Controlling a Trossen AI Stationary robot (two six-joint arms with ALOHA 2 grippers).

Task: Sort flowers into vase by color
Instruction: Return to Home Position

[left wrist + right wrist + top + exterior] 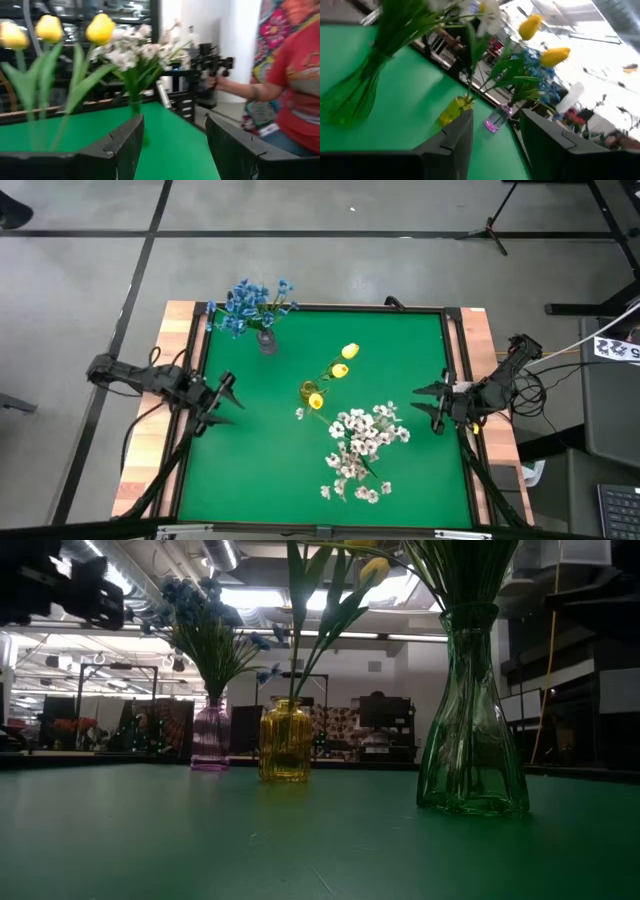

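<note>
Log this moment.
blue flowers: purple vase; yellow flowers: yellow vase; white flowers: green vase; left end effector: open, left edge; right end effector: open, right edge

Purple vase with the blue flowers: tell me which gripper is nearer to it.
Left. The left gripper is at the table's left edge, not far from the purple vase. The right gripper is at the far right edge, beyond the yellow flowers.
</note>
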